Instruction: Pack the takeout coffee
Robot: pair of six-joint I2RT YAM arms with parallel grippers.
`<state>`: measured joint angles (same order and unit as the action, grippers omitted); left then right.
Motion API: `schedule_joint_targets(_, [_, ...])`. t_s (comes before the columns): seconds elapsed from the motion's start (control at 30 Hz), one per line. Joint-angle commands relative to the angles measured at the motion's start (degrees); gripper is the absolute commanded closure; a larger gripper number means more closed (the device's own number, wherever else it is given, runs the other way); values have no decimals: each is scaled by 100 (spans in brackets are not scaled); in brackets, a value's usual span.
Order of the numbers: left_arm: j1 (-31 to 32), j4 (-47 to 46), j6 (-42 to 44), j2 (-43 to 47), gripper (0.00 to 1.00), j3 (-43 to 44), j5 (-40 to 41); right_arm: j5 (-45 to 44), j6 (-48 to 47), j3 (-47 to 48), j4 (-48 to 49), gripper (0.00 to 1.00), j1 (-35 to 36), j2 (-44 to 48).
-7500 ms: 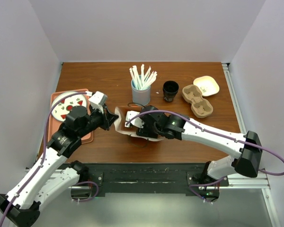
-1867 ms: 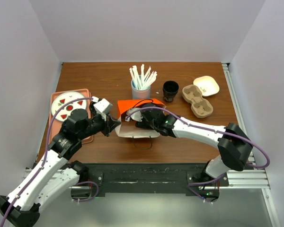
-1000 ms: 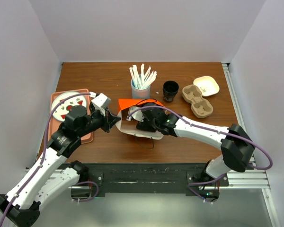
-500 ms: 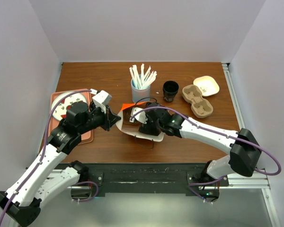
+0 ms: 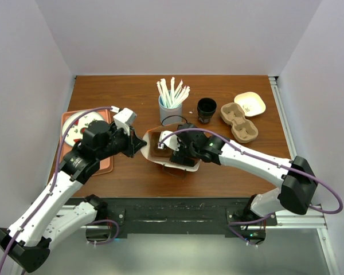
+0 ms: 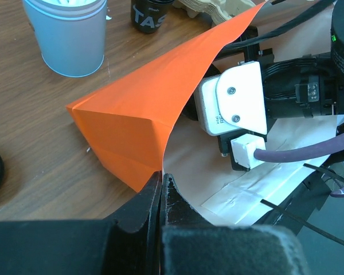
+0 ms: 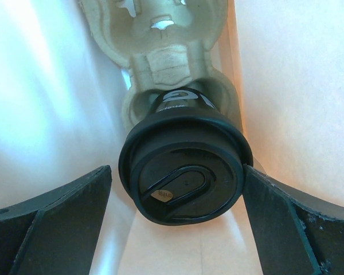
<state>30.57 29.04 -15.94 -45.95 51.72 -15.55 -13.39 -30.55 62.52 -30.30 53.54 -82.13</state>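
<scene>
The takeout coffee (image 7: 183, 172), dark with a round black lid, sits in one well of a pulp cup carrier (image 7: 160, 51) inside the paper bag (image 5: 155, 137). My right gripper (image 7: 176, 172) reaches into the bag and stands open. Its fingers (image 7: 57, 217) flank the lid; there is a gap on the left, and the right one is at the lid's edge. My left gripper (image 6: 161, 177) is shut on the bag's orange rim (image 6: 143, 109), holding the mouth open. In the top view the right gripper (image 5: 175, 150) hides most of the cup.
Behind the bag stand a blue straw holder (image 5: 170, 112) and a black cup (image 5: 206, 110) with white lettering. A second pulp carrier (image 5: 238, 121) and a cream bowl (image 5: 250, 103) lie at the back right. An orange tray (image 5: 106, 166) with a plate is on the left.
The bag's mouth has been lifted from lying sideways to facing more upward, so its orange outside no longer shows from above. My right gripper has opened wider around the cup.
</scene>
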Motion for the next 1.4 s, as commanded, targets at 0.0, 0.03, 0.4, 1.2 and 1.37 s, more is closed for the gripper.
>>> schedule_joint_targets(0.0, [11,84,4,-28,99,312,131,117,154,409,-414,1,-63,39])
schedule_joint_targets(0.03, [2,111,12,-54,99,329,140,143,163,436,-458,1,-63,56])
schedule_joint_targets(0.4, [11,243,100,-107,98,435,140,416,198,787,-880,1,-98,-110])
schedule_joint_targets(1.2, [11,331,100,-274,97,532,166,688,163,1043,-1048,1,-151,-128])
schedule_joint_targets(1.37, [11,313,-40,-335,96,558,131,820,75,1148,-1162,1,-160,-163])
